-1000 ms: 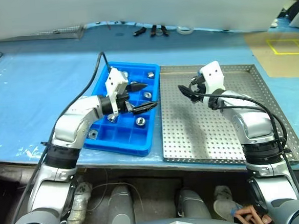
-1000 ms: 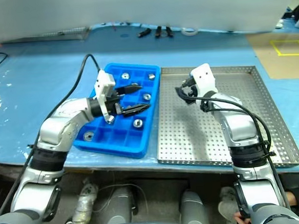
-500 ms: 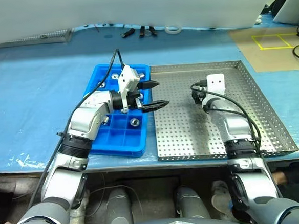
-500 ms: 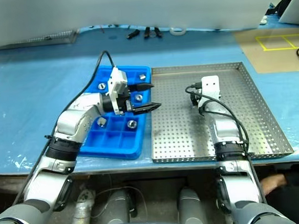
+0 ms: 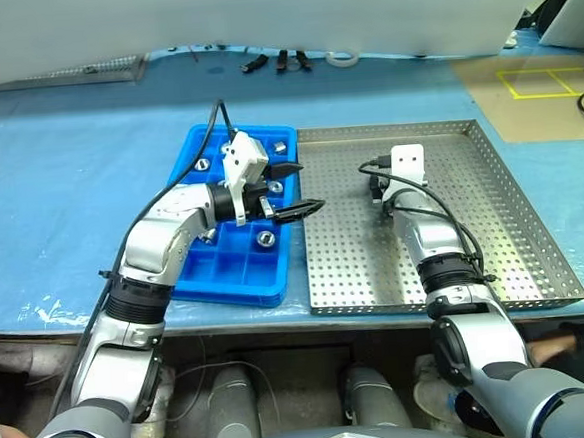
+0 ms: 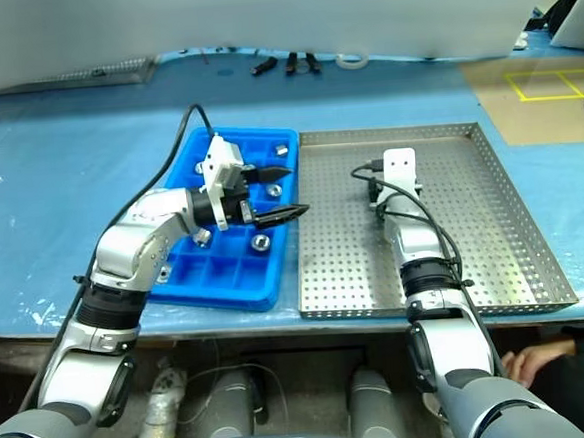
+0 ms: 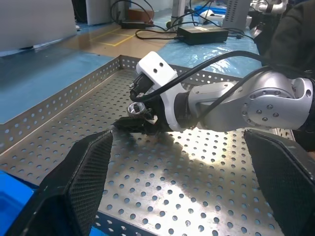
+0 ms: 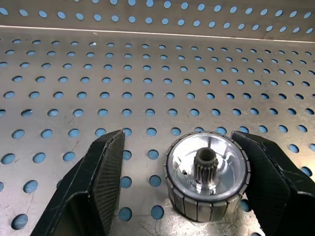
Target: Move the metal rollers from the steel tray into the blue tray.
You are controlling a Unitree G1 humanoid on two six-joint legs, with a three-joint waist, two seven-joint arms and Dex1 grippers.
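Left gripper (image 5: 292, 187) spread wide over blue tray (image 5: 190, 164) right edge, holding nothing. Several metal rollers (image 5: 264, 238) in its compartments, some hidden behind arm. Right gripper (image 8: 177, 177) open astride one roller (image 8: 206, 174) on steel tray (image 5: 512, 214); contact unclear. Blue tabletop (image 5: 68, 174).

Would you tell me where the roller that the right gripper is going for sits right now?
The metal roller lies on the steel tray, between the right gripper's open fingers, one finger touching it, toward the tray's far middle.

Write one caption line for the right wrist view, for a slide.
Right gripper fingers straddle a metal roller standing on the steel tray, not yet closed on it.
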